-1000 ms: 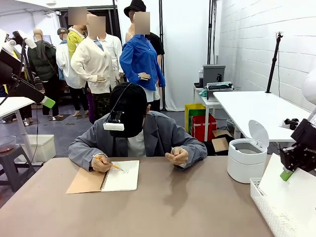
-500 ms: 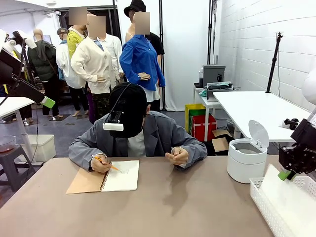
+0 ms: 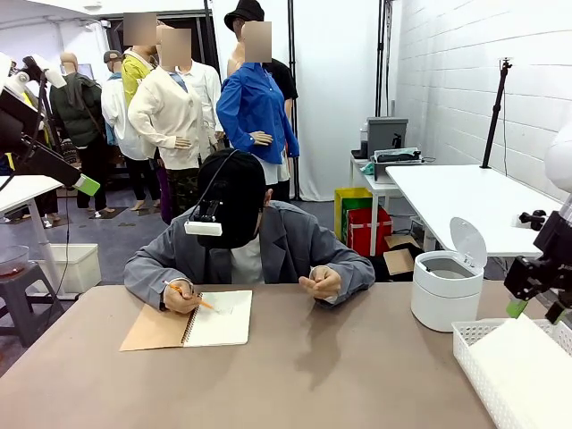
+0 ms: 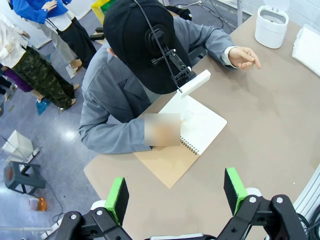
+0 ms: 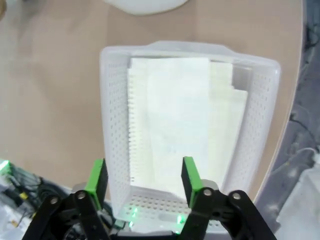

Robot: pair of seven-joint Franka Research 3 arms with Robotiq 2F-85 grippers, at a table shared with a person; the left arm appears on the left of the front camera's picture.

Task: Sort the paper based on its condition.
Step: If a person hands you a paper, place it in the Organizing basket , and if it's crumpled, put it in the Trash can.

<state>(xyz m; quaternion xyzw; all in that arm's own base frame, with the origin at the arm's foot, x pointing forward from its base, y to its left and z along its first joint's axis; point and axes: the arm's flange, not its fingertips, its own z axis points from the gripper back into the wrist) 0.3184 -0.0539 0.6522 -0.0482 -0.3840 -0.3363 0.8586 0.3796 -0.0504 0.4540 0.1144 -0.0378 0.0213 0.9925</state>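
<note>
Several white paper sheets (image 5: 175, 120) lie flat in the white perforated basket (image 5: 107, 125), also seen as paper sheets (image 3: 527, 371) at the table's front right corner. My right gripper (image 5: 144, 181) hovers open above the basket, holding nothing; it is the right gripper (image 3: 534, 309) at the picture's right edge. My left gripper (image 4: 176, 195) stands open high over the table's left side, above the person and the notebook. One of its green fingertips (image 3: 87, 185) shows at the upper left.
A person at the far side writes with a pencil in a spiral notebook (image 3: 217, 319) with a brown cover. A white bin (image 3: 444, 288) with its lid up stands behind the basket. Bare table lies in the middle and front.
My right gripper opened and let go of the sheet, which is dropping into the basket. The gripper drew back up and to the right. The left arm stayed still.
</note>
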